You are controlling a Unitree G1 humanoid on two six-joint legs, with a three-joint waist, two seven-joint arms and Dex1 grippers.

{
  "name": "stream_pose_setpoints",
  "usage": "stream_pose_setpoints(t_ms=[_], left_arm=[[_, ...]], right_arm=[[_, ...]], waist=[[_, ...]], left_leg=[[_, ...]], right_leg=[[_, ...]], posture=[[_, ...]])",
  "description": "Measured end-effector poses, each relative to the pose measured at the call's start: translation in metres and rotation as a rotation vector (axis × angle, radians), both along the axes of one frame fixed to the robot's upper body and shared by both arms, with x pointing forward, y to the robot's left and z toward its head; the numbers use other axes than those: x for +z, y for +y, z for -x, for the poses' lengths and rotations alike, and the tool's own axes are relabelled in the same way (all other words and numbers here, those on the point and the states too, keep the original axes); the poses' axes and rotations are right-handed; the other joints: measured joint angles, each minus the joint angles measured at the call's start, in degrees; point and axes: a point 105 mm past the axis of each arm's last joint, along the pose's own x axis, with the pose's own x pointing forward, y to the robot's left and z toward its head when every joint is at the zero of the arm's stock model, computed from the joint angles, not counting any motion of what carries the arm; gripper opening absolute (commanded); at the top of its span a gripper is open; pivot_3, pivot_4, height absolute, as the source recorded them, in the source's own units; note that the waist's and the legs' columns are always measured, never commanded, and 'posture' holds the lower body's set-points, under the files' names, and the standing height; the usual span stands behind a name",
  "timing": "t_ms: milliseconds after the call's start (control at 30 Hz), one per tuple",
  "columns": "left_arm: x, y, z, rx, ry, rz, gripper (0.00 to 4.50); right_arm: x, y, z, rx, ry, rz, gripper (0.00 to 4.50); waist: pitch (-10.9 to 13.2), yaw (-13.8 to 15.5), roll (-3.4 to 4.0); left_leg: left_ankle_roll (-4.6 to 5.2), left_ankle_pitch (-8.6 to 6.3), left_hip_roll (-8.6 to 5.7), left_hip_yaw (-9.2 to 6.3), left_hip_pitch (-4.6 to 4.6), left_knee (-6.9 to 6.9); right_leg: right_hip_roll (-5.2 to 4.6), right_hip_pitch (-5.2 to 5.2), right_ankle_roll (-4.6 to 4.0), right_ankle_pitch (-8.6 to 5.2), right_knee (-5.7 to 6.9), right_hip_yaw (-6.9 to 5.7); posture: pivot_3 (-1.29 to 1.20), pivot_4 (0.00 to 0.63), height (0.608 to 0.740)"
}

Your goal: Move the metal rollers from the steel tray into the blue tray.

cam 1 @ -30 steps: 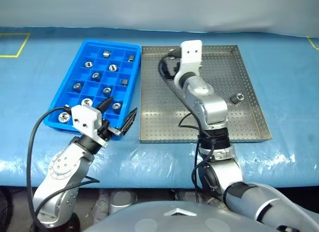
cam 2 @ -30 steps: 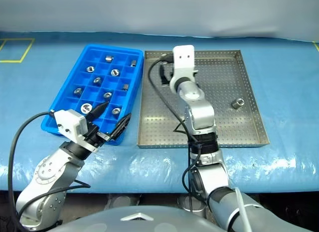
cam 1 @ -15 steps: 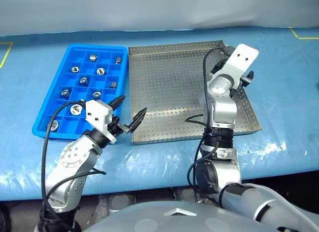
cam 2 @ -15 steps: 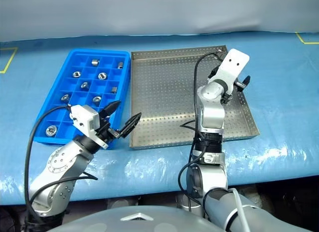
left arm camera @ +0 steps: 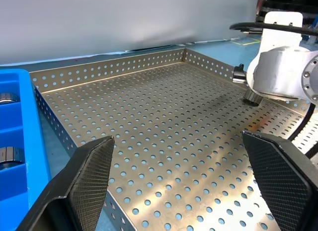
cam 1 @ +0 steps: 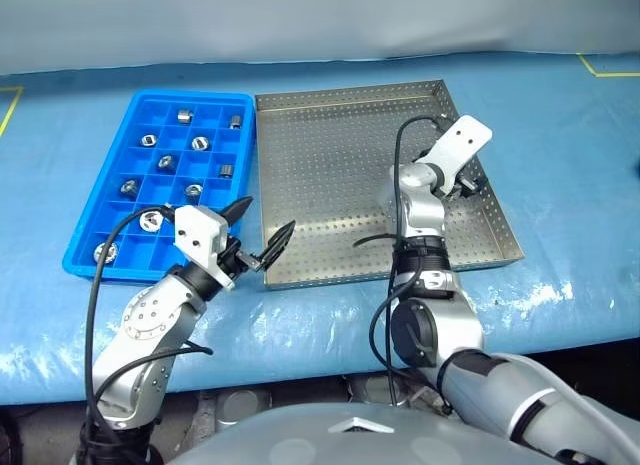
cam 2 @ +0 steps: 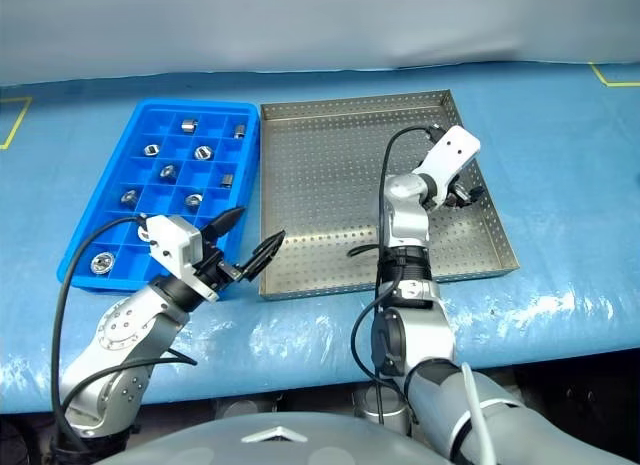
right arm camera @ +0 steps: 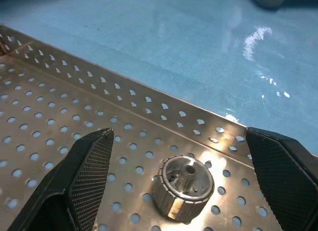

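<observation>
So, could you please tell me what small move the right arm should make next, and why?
Probably ease the right tool down and forward around the metal roller, then close. Its fingers stand open on either side, the roller lies between them on the steel tray near its rim, not yet gripped.

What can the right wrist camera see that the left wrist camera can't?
Right wrist view: a metal roller up close, sitting near the tray's rim between the fingers of the open right tool, with the blue table cover beyond.
Left wrist view: the blue tray with rollers in its compartments, and the robot's right arm over the far side.
Both: the steel tray with its holey floor, and open black fingers in front; the left tool is open too.
</observation>
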Motion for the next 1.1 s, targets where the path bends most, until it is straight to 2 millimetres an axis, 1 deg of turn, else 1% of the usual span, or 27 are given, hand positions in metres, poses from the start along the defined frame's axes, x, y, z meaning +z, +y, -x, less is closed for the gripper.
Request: stream_pose_setpoints(t_ms=[67,200,300,533,767,967,1100], left_arm=[[-0.002,0.001,0.001,0.005,0.007,0.0,4.5],[-0.002,0.001,0.001,0.01,0.008,0.002,4.5],[-0.003,0.001,0.002,0.013,0.007,0.007,4.5],[-0.004,0.0,0.003,0.016,0.007,0.006,4.5],[-0.006,0.0,0.004,0.02,0.014,0.008,4.5],[-0.008,0.0,0.005,0.022,0.023,0.009,4.5],[-0.008,0.0,0.005,0.022,0.023,0.009,4.5]], right_arm=[[0.001,0.004,-0.004,-0.004,-0.007,-0.02,4.44],[-0.004,0.009,-0.007,-0.012,0.005,-0.043,4.44],[-0.002,0.009,-0.007,-0.032,-0.001,-0.04,4.44],[-0.004,0.007,-0.003,-0.082,0.021,-0.018,4.44],[-0.009,0.004,0.003,-0.145,0.066,0.018,4.44],[-0.011,-0.003,0.007,-0.193,0.068,0.009,4.44],[-0.009,-0.008,0.007,-0.211,0.045,0.012,4.44]], waist=[[0.0,0.18,0.0],[0.0,0.76,0.01],[0.0,0.99,0.01],[0.0,1.14,0.01],[0.0,1.17,0.02],[0.0,1.29,0.02],[0.0,1.24,0.02]], left_leg=[[0.01,0.0,0.0,0.0,0.0,-0.01],[0.01,-0.01,0.0,0.0,-0.02,-0.02],[0.01,0.0,-0.01,0.0,-0.02,-0.02],[0.01,0.0,-0.01,0.0,-0.01,-0.02],[0.01,0.0,-0.01,0.01,-0.01,-0.02],[0.01,0.0,-0.02,0.01,-0.01,-0.01],[0.01,-0.01,-0.02,0.0,-0.01,-0.01]], right_leg=[[0.0,0.0,0.0,0.0,0.0,0.0],[-0.01,0.0,0.0,0.0,-0.01,-0.01],[-0.02,0.0,0.0,0.0,-0.01,-0.01],[-0.02,0.0,-0.01,0.0,0.0,-0.01],[-0.02,-0.01,-0.01,0.0,0.0,0.0],[-0.02,0.0,0.0,0.0,0.0,0.0],[-0.02,0.0,-0.01,0.0,0.0,0.0]], posture=[[0.01,0.15,0.74],[0.02,0.15,0.74],[0.02,0.15,0.74],[0.02,0.15,0.74],[0.02,0.15,0.74],[0.02,0.15,0.74],[0.02,0.15,0.74]])
